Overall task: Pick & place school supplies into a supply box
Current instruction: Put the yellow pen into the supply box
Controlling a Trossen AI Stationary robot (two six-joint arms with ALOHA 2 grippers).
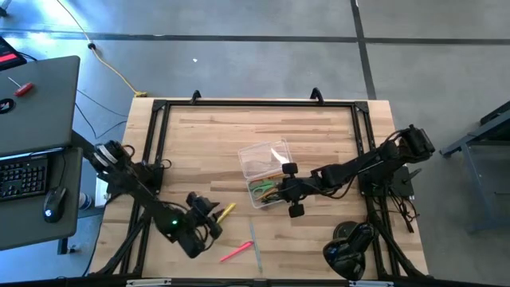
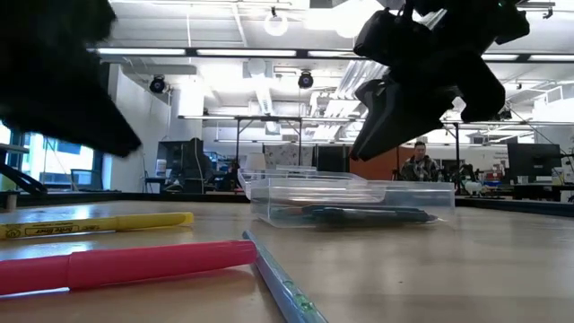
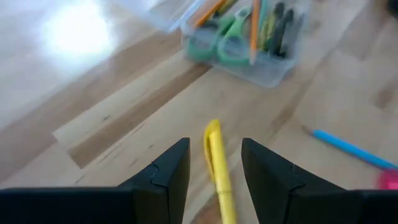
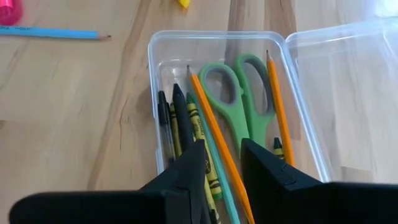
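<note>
Wooden planks formed the table [image 1: 335, 135]. Reaching low, the left gripper [image 3: 214, 163] hung spread open astride a yellow pen [image 3: 219, 171]. Hovering empty, the right gripper [image 4: 222, 160] stood slightly parted just above the clear plastic supply box [image 4: 155, 74], holding green scissors [image 4: 239, 102] and orange pencils [image 4: 278, 106].

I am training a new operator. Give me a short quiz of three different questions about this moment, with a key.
1. True or false: the green scissors already lie inside the clear supply box.
2. Which end effector has the yellow marker lying between its open fingers: left or right?
3. Multiple choice: which items lie on the table outside the box? A) pink marker, light blue pencil and yellow marker. B) scissors and orange pencil. C) none.

Key: 1 true; 2 left; 3 A.
</note>
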